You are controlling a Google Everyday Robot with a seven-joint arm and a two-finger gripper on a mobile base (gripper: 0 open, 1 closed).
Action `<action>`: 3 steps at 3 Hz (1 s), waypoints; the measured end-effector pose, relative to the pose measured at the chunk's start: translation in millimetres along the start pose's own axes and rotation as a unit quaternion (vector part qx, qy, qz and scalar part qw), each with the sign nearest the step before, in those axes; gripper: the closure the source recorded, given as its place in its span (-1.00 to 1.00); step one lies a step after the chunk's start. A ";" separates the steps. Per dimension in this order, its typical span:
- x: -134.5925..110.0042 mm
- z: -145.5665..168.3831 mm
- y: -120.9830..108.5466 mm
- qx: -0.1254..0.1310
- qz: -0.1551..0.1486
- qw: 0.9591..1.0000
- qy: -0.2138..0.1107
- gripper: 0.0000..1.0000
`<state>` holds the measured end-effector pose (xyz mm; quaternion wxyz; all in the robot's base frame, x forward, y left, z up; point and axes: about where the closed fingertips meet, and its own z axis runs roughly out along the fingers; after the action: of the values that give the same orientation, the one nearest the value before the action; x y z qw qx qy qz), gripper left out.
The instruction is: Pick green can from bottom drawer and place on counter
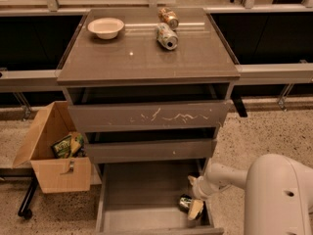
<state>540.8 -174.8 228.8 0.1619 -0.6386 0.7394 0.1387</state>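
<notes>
The green can (pixel 184 202) lies on its side on the floor of the open bottom drawer (pixel 142 195), near its right front corner. My gripper (pixel 193 196) reaches down into the drawer from the right. Its cream fingers (pixel 195 209) stand apart, one on either side of the can, which rests on the drawer floor. The white arm (pixel 274 195) fills the lower right of the view. The counter (pixel 146 58) is the glossy top of the cabinet above.
On the counter are a white bowl (pixel 105 27), a silver-grey can (pixel 167 36) and an orange-brown can (pixel 168 17). The scratched-front drawer (pixel 149 116) is slightly open above. A cardboard box (pixel 54 155) with packets stands on the floor at left.
</notes>
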 end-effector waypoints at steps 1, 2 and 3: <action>8.2 22.8 -11.3 0.002 -0.017 1.000 -0.002 -1.00; 12.5 36.3 -19.6 0.009 -0.031 0.999 0.007 -1.00; 19.1 56.1 -21.3 0.011 -0.045 0.998 0.033 -1.00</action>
<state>562.9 -172.0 169.9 0.1499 -0.6737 0.7164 0.1021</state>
